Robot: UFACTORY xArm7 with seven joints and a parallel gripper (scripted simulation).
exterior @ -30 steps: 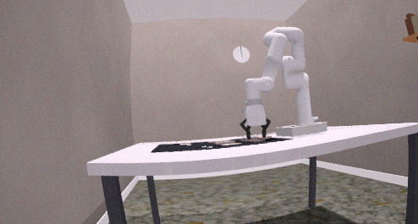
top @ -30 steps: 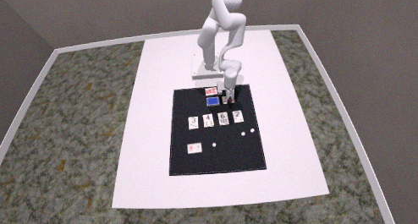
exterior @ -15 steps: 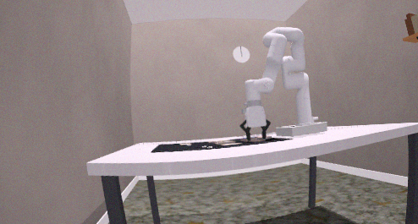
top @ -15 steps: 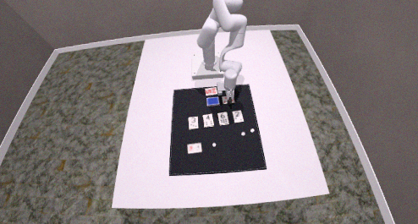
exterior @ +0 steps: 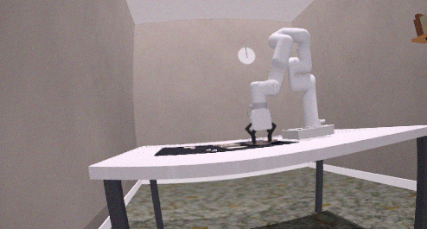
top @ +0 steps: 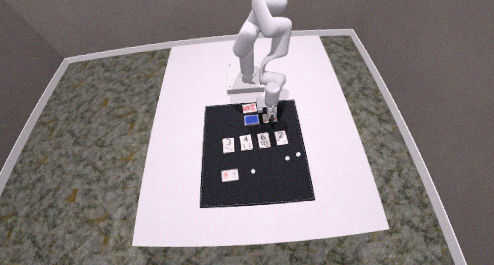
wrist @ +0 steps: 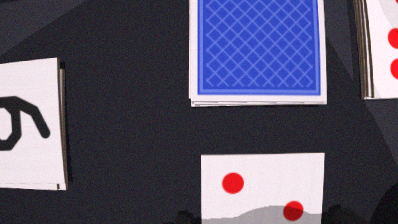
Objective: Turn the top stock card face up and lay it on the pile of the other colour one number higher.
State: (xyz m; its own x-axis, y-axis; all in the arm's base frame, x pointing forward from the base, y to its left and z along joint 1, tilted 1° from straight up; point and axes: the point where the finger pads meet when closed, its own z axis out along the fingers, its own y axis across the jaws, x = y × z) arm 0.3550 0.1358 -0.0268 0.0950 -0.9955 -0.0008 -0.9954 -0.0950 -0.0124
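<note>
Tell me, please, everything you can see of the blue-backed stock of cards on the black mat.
The stock is a small face-down stack of rigid tiles. Its top shows a blue back with a pale diamond lattice inside a white border, and thin layered edges show along its lower side. It lies flat and squared on the black mat, near the arm's base, apart from the neighbouring cards. In the top view the open gripper stands beside it, holding nothing and not touching it.

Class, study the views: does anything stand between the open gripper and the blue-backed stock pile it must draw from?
Nothing visible does. The open gripper is low over the black mat, beside the stock, with only a face-up red-pip card lying flat under it.
</note>
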